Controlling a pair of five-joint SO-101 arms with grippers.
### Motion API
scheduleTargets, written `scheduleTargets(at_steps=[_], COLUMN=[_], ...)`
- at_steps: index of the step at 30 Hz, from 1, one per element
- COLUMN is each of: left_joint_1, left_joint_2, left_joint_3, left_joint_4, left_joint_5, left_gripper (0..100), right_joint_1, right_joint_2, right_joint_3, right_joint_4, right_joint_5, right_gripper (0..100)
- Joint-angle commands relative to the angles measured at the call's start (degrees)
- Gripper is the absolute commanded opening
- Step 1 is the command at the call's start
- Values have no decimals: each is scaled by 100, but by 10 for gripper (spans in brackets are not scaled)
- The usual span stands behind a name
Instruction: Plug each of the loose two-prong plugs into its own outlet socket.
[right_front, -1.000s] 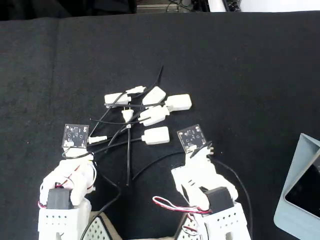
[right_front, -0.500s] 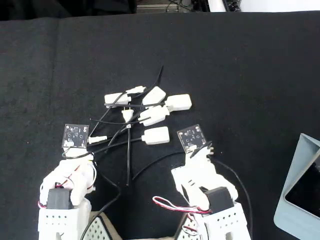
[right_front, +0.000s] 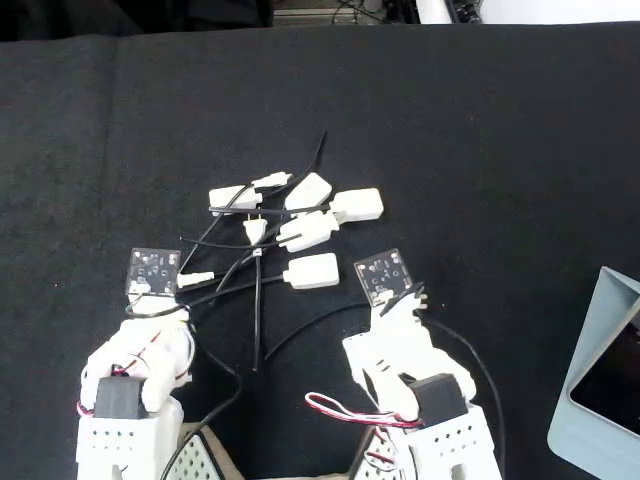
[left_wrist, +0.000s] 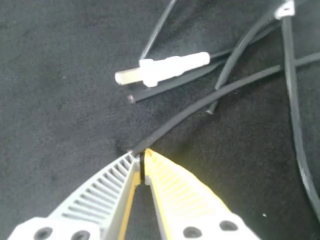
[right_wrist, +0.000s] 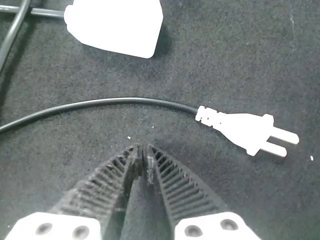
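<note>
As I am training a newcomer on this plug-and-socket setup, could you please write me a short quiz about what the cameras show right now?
1. True or false: the right gripper is clamped on the two-prong plug near it.
2. Multiple choice: that plug's prongs are A) pushed into a socket, B) bare, with the plug lying flat on the table, C) pinched between fingers.
3. Fill in: the cords running among the white pieces are all ___ in colour.
Key: 1 false, since the gripper is shut on nothing and the plug lies apart from it; 2 B; 3 black.
</note>
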Motion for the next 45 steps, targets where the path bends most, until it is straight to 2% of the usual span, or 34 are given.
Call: scheduleTargets(at_steps=[1,10,12,15,19,23,25,29,33,45], left_joint_1=[224,207,-13,-690,-1684,-1982,-1982,-1982,-1982,-1991], left_joint_2=[-35,-35,-35,-35,-35,-35,-35,-35,-35,-35], left_joint_3=[101,-189,-207,-312,-505,-576,-567,-567,-558,-523], left_joint_4=[35,44,44,0,-9,-9,-9,-9,-9,-9], left_joint_5=[-53,-53,-53,-53,-26,-53,-53,-53,-44,-53], left_gripper=[30,30,30,30,30,30,30,30,30,30], right_joint_1=[44,123,352,686,730,738,730,738,738,738], right_joint_2=[-505,-505,-505,-497,-488,-488,-470,-321,523,4840], right_joint_3=[-40,-356,-497,-576,-558,-681,-892,-1481,-2123,-4593], right_joint_4=[18,35,-26,-378,-993,-1468,-1512,-1169,-941,334], right_joint_5=[9,44,44,105,1125,2136,2224,2251,2470,3464], right_gripper=[13,15,15,15,15,16,31,126,129,136])
